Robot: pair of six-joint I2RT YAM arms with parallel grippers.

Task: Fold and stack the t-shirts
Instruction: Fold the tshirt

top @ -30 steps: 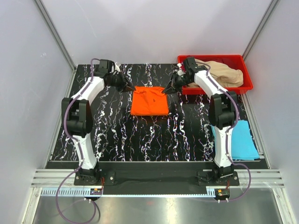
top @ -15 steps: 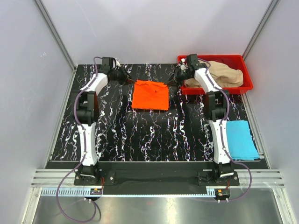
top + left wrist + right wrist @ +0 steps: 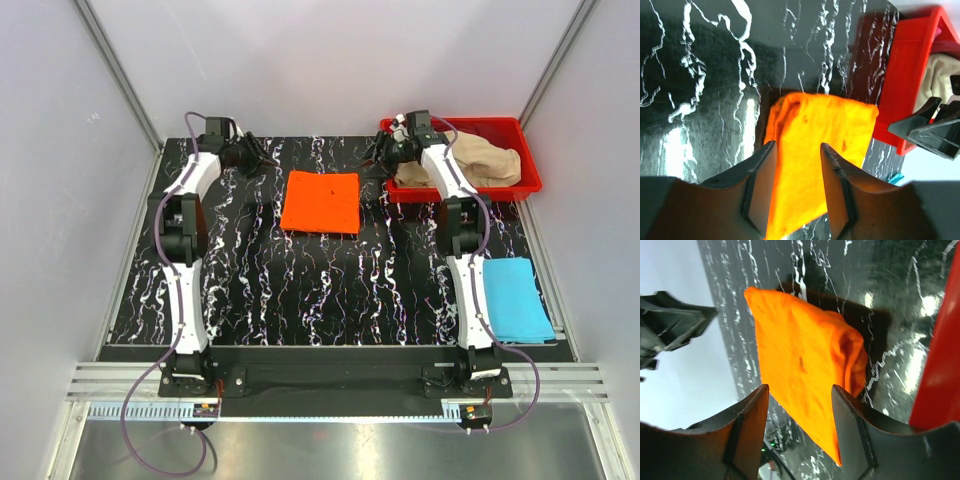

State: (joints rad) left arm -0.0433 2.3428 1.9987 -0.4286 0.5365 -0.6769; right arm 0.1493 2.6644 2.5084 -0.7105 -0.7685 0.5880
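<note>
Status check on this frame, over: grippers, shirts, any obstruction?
Left gripper and right gripper open, empty. Orange t-shirt folded flat mid-table; light blue t-shirt folded by right arm. Beige t-shirt bunched in red bin. No obstruction seen.

Near half and left side of tabletop (image 3: 300, 290): open passage. Far right corner: blocked by red bin (image 3: 500, 190). Right edge: low blue shirt (image 3: 515, 300). Far centre: flat orange shirt (image 3: 321, 202).

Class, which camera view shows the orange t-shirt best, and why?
Top external: the orange t-shirt lies whole there, a folded rectangle with every edge visible. In the left wrist view the left gripper hides its near part; in the right wrist view the right gripper does likewise.
</note>
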